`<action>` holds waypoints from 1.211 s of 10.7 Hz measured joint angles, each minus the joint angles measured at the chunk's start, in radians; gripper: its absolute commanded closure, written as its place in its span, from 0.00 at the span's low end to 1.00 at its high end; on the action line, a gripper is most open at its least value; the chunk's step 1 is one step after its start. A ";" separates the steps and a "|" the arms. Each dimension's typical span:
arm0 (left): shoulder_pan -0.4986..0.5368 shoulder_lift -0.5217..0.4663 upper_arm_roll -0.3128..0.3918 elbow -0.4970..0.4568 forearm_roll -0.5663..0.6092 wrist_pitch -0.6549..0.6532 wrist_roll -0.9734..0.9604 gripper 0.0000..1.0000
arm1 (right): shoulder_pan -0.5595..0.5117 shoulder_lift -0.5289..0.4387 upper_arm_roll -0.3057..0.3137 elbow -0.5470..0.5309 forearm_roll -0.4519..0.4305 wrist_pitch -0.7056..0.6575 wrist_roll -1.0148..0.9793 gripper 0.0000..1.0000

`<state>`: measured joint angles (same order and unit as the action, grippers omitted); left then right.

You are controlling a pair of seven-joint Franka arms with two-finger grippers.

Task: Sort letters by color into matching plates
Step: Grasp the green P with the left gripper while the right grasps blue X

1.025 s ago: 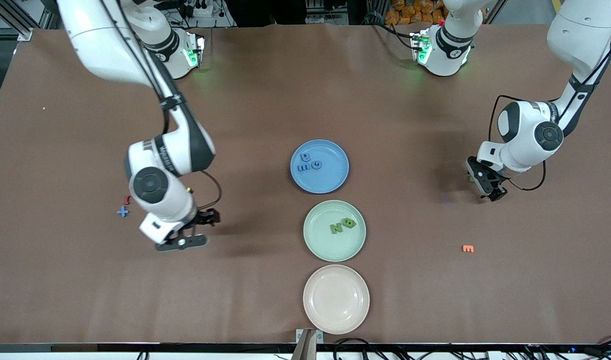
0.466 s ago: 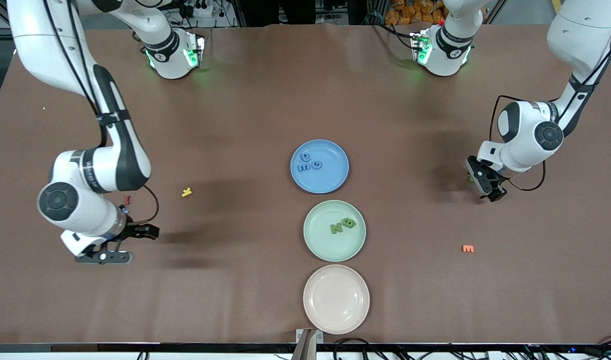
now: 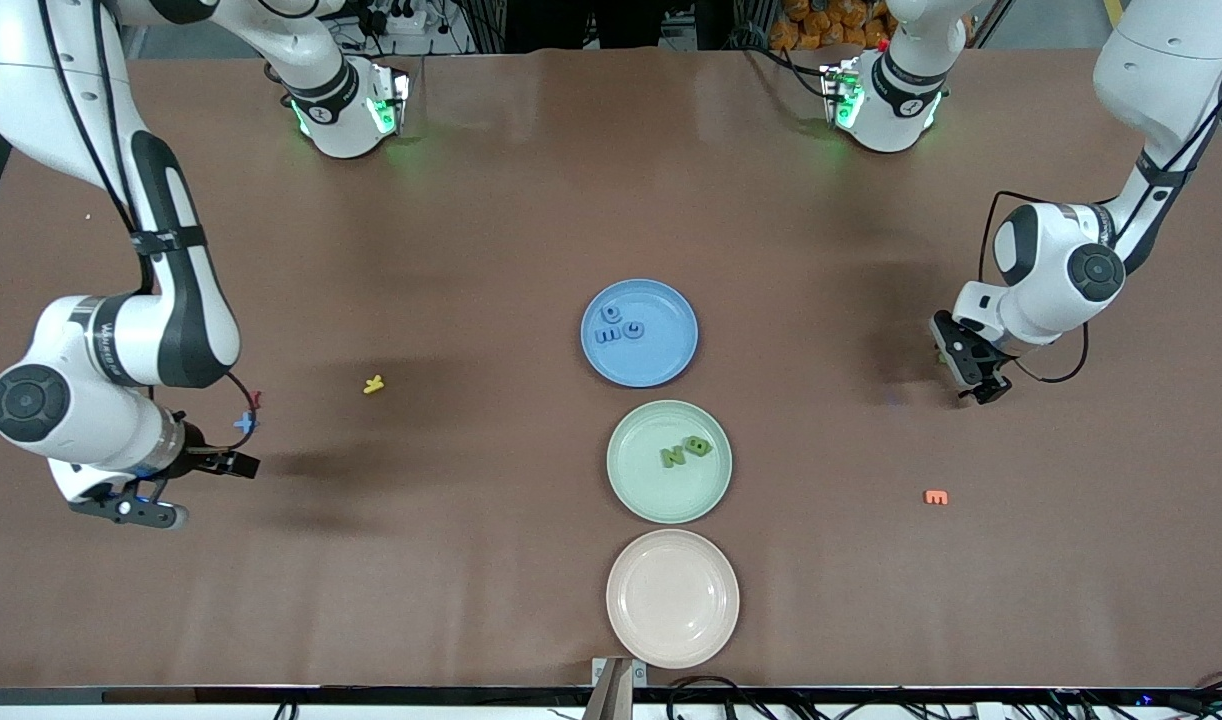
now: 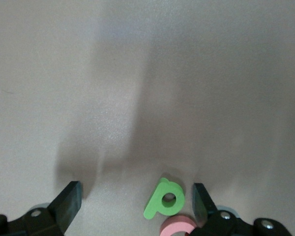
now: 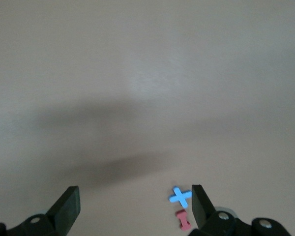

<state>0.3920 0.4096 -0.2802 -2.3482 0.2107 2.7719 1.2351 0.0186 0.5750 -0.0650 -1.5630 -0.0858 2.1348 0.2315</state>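
Observation:
My right gripper hangs open and empty over the table at the right arm's end. In its wrist view, a blue cross-shaped letter and a small red letter lie close to one finger. Both letters also show in the front view, blue and red. My left gripper is open low over the table at the left arm's end. Between its fingers lies a green letter, with a pink letter beside it. The blue plate holds blue letters. The mint green plate holds green letters. The beige plate is bare.
A yellow letter lies between the right arm's hand and the blue plate. An orange letter lies nearer to the front camera than the left gripper. The three plates stand in a row down the table's middle.
The right arm swung away from beside the green plate toward its own end of the table, uncovering the yellow letter. The left arm has hardly moved.

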 measured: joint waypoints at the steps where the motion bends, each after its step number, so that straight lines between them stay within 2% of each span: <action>1: 0.000 0.001 0.000 0.000 0.000 0.000 0.000 0.04 | -0.004 -0.012 -0.010 -0.019 0.002 -0.001 0.058 0.00; 4: 0.000 0.001 0.000 0.000 0.000 0.001 0.004 0.36 | -0.011 -0.022 -0.024 -0.058 0.009 -0.001 0.219 0.00; 6: 0.000 -0.003 -0.001 0.001 0.000 0.005 0.004 0.66 | -0.028 -0.024 -0.034 -0.080 0.075 0.019 0.255 0.00; 8: 0.000 -0.011 -0.001 0.002 0.000 0.008 0.004 0.91 | -0.062 -0.048 -0.039 -0.145 0.142 0.108 0.257 0.00; 9: 0.000 -0.014 -0.001 0.002 0.000 0.008 0.005 1.00 | -0.077 -0.066 -0.039 -0.181 0.150 0.131 0.256 0.00; 13: -0.004 -0.015 -0.003 0.006 0.000 0.009 0.005 1.00 | -0.109 -0.106 -0.039 -0.319 0.152 0.232 0.205 0.00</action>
<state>0.3884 0.3941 -0.2831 -2.3422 0.2109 2.7812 1.2401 -0.0908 0.4691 -0.1044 -1.8819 0.0666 2.3672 0.4360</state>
